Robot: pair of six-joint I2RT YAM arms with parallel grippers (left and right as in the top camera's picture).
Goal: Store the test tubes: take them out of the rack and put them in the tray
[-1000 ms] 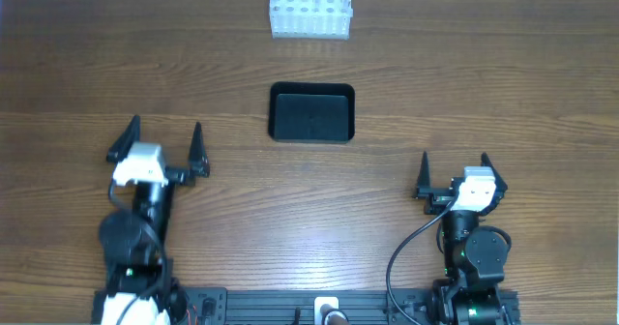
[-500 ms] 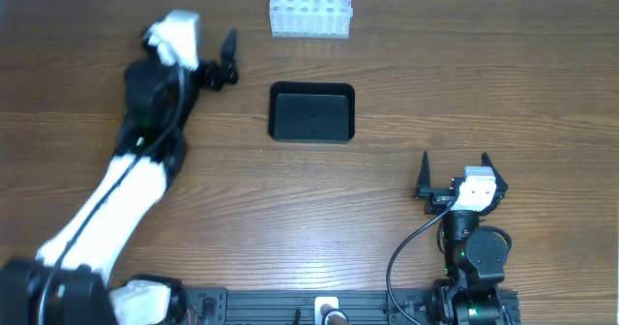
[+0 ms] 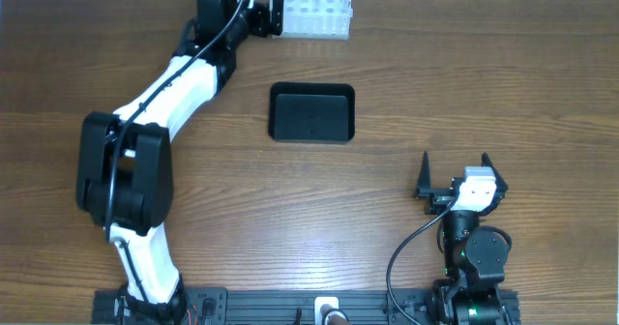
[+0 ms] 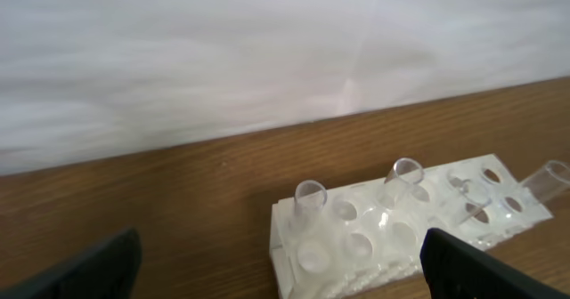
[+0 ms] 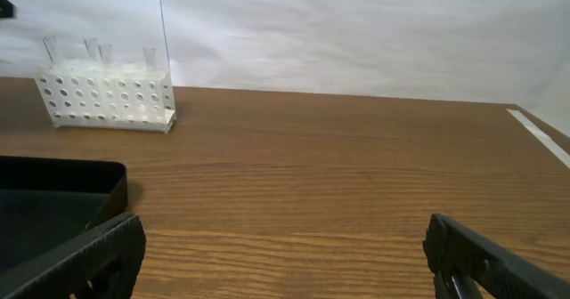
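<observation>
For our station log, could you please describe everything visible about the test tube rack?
The test tube rack is a white, plastic-looking block with round wells on top and perforated sides. It stands upright on the wooden table beyond the black tray, a few clear tubes in it. The open left gripper is at one end.

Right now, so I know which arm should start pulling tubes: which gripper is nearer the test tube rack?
Left. The left gripper, open, is close up at one end of the rack. The right gripper is far off near its base, beyond the tray.
</observation>
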